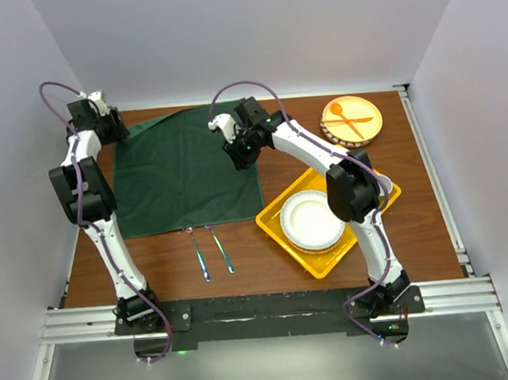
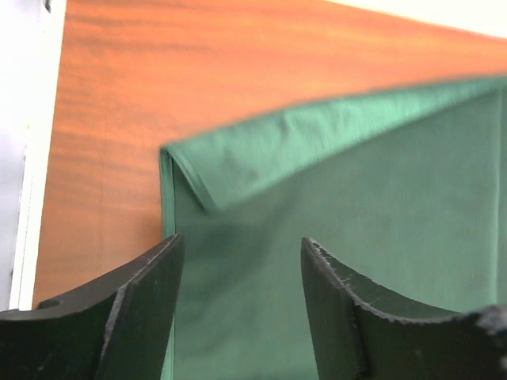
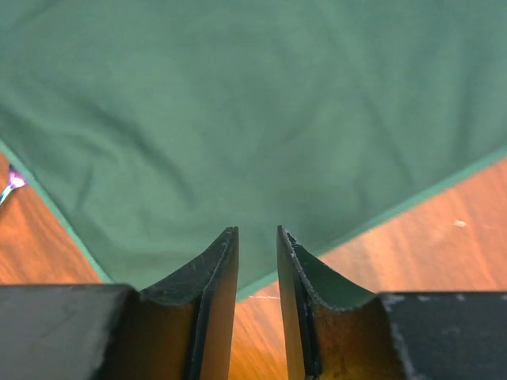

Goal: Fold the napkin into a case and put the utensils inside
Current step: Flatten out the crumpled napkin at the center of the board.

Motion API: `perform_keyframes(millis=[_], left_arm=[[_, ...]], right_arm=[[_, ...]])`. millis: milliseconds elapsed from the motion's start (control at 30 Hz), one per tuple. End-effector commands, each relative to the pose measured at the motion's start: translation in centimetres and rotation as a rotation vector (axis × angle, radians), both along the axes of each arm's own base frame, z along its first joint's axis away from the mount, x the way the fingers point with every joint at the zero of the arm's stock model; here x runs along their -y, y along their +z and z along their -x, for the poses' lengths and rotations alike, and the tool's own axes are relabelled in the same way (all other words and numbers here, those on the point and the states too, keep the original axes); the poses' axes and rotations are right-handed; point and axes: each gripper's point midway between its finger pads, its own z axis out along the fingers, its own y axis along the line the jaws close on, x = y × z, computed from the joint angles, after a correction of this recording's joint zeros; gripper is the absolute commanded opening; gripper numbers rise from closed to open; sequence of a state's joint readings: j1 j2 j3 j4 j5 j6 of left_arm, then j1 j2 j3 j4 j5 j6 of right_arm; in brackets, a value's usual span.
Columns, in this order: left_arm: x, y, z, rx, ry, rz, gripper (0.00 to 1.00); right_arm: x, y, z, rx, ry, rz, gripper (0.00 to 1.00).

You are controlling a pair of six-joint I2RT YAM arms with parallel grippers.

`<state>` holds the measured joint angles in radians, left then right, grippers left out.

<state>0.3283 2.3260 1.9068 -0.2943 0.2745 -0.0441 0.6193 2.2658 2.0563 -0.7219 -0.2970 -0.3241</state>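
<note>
**Worried I'm about to botch this first fold**

I'm looking at two things that could go sideways. The right gripper [image 3: 257,229] is sitting with its jaws nearly together, just a thin slit between them, and the napkin [image 3: 238,119] edge is running right across that slit. I honestly can't tell whether any cloth is pinched in there. If it's only catching the hem, I'm guessing the cloth is going to slip out the moment I lift, and the fold goes crooked.

The left gripper [image 2: 239,241] is hovering with its jaws well apart and the cloth lying flat beneath and between them. Just ahead of the jaws, the corner [image 2: 238,162] is lying flipped over on itself. Grabbing there could mean clamping a doubled layer, so I'm expecting a lumpy edge on the case.

The metal utensils [image 1: 198,256] are lying on the table [image 1: 251,269] just beside the napkin's near edge, so dragging the cloth might knock them.

Pose-wise, the left arm is reaching long and bending its wrist down over the napkin. The right arm is arching across, with the fingers pointing down at the cloth's edge.
</note>
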Motion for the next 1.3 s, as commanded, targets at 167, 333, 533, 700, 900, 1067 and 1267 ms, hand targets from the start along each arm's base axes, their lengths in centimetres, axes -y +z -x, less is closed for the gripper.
perform_keyframes(millis=[167,333,533,700,900,1067,1267], left_arm=[[-1.2,0.0,-3.1,0.089,0.092,0.056,0.61],[-0.8,-0.8,-3.7,0.109,0.093,0.092,0.60],[-0.6,-0.9,-4.9,0.154,0.088,0.119,0.56],[0.5,1.5,-6.7,0.258,0.031,0.189,0.49],[-1.2,6.0,-8.8,0.434,0.082,0.170,0.51],[-3.0,9.0,-8.7,0.483,0.115,0.082,0.61],[-0.2,9.5,-2.7,0.288,-0.212,-0.129,0.66]], right_arm=[[-0.4,-3.5,2.5,-0.093,0.077,0.053,0.28],[0.1,-5.4,3.8,-0.134,0.094,0.090,0.26],[1.6,-7.1,5.1,-0.161,0.129,0.145,0.26],[2.5,-8.3,6.1,-0.188,0.150,0.176,0.26],[2.7,-8.6,6.2,-0.194,0.163,0.192,0.26],[2.2,-7.5,5.9,-0.183,0.169,0.174,0.26],[0.5,-4.2,5.9,-0.166,0.190,0.109,0.27]])
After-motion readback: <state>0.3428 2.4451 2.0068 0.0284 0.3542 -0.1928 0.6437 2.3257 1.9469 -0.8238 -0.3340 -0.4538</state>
